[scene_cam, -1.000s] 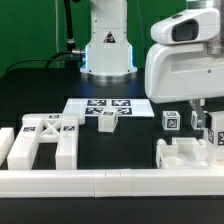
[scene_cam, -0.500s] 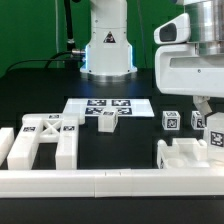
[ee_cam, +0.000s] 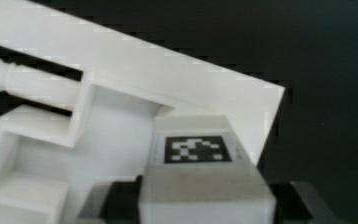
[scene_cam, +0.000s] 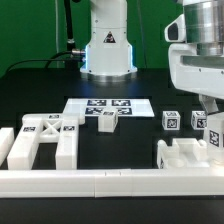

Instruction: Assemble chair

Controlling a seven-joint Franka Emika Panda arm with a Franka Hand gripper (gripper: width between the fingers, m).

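Chair leg [scene_cam: 214,140] stands upright and we've got our claw [scene_cam: 211,122] pinched tight on it, right by the frame [scene_cam: 180,153] at the exterior view's right.

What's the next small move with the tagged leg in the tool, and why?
Probably opening to let go of the leg, then turning back for a new grip. The tool looks shut on the leg, and the white frame piece lies close beside it in both views; a new grip would let the tool screw the leg in further.
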